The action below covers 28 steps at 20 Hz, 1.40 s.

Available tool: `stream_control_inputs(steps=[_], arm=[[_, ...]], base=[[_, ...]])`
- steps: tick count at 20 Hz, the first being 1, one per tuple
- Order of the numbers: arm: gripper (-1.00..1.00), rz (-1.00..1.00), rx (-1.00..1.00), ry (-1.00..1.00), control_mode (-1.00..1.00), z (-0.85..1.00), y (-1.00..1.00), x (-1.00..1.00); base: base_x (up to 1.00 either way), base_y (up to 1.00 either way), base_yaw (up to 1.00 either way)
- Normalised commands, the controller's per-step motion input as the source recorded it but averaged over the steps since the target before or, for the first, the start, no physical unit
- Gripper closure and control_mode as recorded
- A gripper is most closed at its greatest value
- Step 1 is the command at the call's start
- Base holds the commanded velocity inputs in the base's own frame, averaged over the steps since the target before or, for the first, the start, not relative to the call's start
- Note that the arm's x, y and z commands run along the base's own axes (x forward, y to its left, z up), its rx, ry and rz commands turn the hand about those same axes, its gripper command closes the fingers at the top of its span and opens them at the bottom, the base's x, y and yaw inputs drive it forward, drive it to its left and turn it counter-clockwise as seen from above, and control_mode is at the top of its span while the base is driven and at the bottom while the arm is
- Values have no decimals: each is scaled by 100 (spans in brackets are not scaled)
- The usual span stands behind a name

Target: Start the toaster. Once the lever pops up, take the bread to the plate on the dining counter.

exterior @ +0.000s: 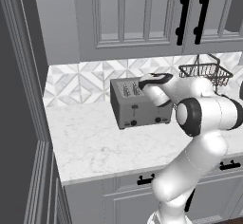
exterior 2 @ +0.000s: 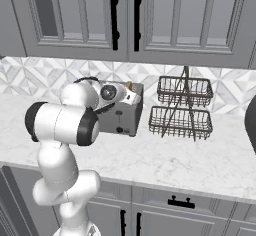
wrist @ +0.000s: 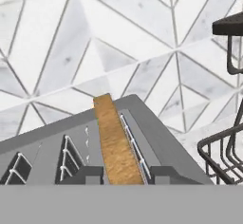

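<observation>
Bread [wrist: 116, 144] stands in the toaster's [exterior: 137, 105] rightmost slot, between the gripper's [wrist: 124, 174] fingertips [wrist: 88, 174]; contact cannot be judged. The arm hides the toaster's right side.

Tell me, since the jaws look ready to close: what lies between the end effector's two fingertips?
In the hand view, the bread, standing edge-up in a toaster slot, lies between the end effector fingertips.

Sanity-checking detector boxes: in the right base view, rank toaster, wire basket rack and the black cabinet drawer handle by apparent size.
1. wire basket rack, largest: two tiers, taller and wider than what shows of the toaster.
2. toaster, unsure: the arm covers much of it, so it may rival the rack.
3. black drawer handle, clearly smallest.
</observation>
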Motion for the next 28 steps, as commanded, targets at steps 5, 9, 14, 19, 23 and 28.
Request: stream_control_inputs(steps=[5, 9, 14, 19, 23, 28], arm=[[100, 6, -5, -11, -100, 74, -16, -18], [100, 3, -6, -1, -100, 53, -13, -46], [100, 0, -1, 0, -100, 90, -1, -66], [100, 1, 0, 0, -100, 100, 0, -35], [100, 0, 0, 1, -100, 100, 0, -38], [100, 0, 0, 19, -100, 73, 0, -82]], base=[[0, 0, 0], [0, 0, 0], [0, 0, 0], [0, 0, 0], [0, 0, 0], [0, 0, 0]])
